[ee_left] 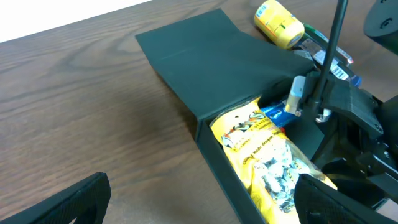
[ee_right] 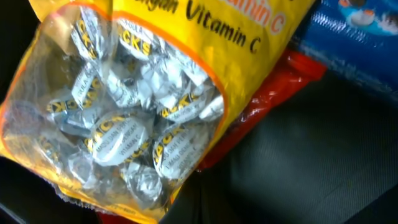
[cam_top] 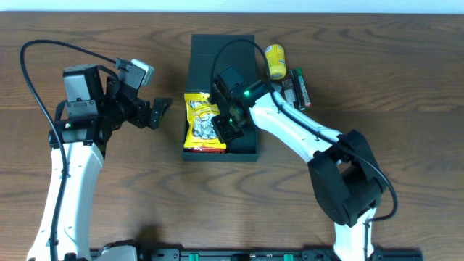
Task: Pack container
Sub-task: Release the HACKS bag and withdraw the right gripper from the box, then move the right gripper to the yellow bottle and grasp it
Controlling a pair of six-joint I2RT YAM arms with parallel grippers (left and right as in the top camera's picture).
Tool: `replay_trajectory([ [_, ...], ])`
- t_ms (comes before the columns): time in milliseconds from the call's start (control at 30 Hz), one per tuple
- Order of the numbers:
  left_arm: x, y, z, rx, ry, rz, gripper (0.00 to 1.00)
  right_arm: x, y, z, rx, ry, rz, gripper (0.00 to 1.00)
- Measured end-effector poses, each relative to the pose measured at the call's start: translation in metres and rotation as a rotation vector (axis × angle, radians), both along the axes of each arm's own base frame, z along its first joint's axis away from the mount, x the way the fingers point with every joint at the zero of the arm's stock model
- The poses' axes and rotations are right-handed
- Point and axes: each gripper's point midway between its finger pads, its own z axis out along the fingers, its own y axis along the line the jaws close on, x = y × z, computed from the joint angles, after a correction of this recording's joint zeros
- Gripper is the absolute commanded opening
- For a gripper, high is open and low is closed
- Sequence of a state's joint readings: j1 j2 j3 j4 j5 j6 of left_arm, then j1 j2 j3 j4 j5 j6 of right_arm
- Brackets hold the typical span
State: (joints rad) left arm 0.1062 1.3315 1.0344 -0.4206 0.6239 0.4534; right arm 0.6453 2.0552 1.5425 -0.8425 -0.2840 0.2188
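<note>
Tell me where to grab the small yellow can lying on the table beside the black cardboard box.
Take its middle, coming straight down. The small yellow cylindrical can lies on its side, curved flanks facing sideways with bare wooden table either side; one end sits close to the dark snack packets. Pinching across its width should hold.

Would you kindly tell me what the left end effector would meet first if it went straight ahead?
Probably the container's side wall: the open left end effector faces it across the table. Height is unclear, so it might pass over the rim and reach the candy bag instead.
</note>
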Motion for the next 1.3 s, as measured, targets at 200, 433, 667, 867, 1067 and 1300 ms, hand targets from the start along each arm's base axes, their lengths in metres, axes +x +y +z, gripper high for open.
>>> replay_trajectory([
  [200,0.000,0.000,0.000,0.002,0.001,0.002,0.95,0.009,-0.005,0.013,0.016,0.003,-0.020,0.01],
  [433,-0.004,0.000,-0.004,0.011,0.017,-0.010,0.95,0.051,-0.026,0.078,0.106,-0.168,-0.060,0.02],
  [667,-0.006,0.000,-0.006,0.012,0.026,-0.012,0.95,0.118,-0.113,0.114,0.069,-0.339,-0.277,0.02],
  [867,-0.006,0.000,-0.006,0.012,0.029,-0.012,0.95,0.171,-0.179,0.110,0.046,-0.438,-0.445,0.18],
  [1067,-0.006,0.000,-0.006,0.012,0.028,-0.012,0.95,0.182,-0.180,0.073,0.007,-0.339,-0.461,0.53],
  [1300,-0.006,0.000,-0.006,0.010,0.032,-0.009,0.95,0.223,-0.172,0.054,-0.027,-0.266,-0.452,0.65],
])
